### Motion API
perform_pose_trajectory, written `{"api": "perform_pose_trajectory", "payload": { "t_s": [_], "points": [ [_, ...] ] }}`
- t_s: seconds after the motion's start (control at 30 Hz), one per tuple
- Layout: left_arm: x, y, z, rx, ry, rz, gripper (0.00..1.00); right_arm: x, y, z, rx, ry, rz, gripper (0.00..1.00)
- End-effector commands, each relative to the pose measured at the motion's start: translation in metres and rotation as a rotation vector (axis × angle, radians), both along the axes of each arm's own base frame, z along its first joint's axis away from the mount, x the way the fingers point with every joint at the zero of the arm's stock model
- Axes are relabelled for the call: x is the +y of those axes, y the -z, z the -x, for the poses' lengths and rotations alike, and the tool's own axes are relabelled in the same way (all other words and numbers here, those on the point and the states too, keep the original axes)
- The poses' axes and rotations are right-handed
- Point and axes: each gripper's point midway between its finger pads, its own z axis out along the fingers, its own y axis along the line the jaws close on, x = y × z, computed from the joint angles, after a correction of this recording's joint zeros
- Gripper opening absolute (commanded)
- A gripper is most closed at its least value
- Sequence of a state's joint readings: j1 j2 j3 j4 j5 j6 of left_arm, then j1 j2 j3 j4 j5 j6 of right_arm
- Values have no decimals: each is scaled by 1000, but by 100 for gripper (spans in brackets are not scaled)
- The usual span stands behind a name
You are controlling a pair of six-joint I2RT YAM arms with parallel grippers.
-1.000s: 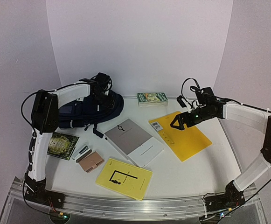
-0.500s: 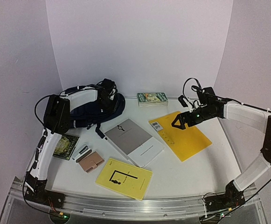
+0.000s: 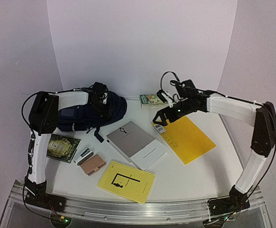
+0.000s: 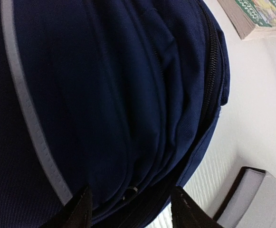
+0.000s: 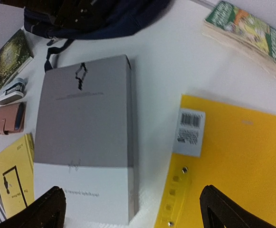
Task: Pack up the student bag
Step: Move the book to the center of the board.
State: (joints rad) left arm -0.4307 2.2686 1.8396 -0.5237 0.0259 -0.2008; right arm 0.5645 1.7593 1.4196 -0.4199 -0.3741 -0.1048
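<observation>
The student bag (image 3: 78, 115) is a dark navy backpack with pale piping, lying at the back left of the table. It fills the left wrist view (image 4: 104, 95), and its edge shows in the right wrist view (image 5: 114, 16). My left gripper (image 3: 103, 104) is down on its right end, jaws half closed with a bunch of fabric and a zipper pull between the fingers (image 4: 133, 209). My right gripper (image 3: 160, 118) hangs open above the table, over the gap between the grey-and-white book (image 5: 85, 142) and the yellow folder (image 5: 237, 161), holding nothing (image 5: 133, 209).
A green paperback (image 3: 153, 99) lies at the back centre. The grey-and-white book (image 3: 135, 144) and yellow folder (image 3: 187, 137) fill the middle. A yellow booklet (image 3: 126, 181), pink wallet (image 3: 92, 164), small white stapler-like item (image 3: 83, 155) and dark green book (image 3: 61, 147) lie at front left.
My left gripper's jaws have narrowed onto the bag's fabric, and its wrist has shifted a little left. My right arm has swung left and back, from over the folder to its left edge.
</observation>
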Motion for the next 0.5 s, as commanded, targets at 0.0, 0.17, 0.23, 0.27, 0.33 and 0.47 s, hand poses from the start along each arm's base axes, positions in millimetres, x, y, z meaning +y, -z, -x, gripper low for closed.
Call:
{"api": "perform_pose_trajectory", "payload": {
  "t_s": [0.0, 0.17, 0.23, 0.27, 0.33, 0.47],
  "points": [
    [19, -61, 10, -21, -74, 152, 67, 73, -19, -8, -123, -68, 19, 98],
    [39, -84, 21, -20, -135, 197, 86, 154, -8, -12, -175, -136, 24, 98],
    [48, -88, 27, -10, -162, 210, 99, 184, 0, -8, -178, -166, 18, 98],
    [51, -92, 31, -12, -166, 217, 99, 194, 8, -9, -172, -174, 22, 98],
    [55, -93, 40, -7, -179, 213, 100, 214, 25, -6, -169, -193, 39, 98],
    [62, -98, 53, -4, -198, 217, 100, 241, 46, -9, -214, -196, 75, 98]
  ]
}}
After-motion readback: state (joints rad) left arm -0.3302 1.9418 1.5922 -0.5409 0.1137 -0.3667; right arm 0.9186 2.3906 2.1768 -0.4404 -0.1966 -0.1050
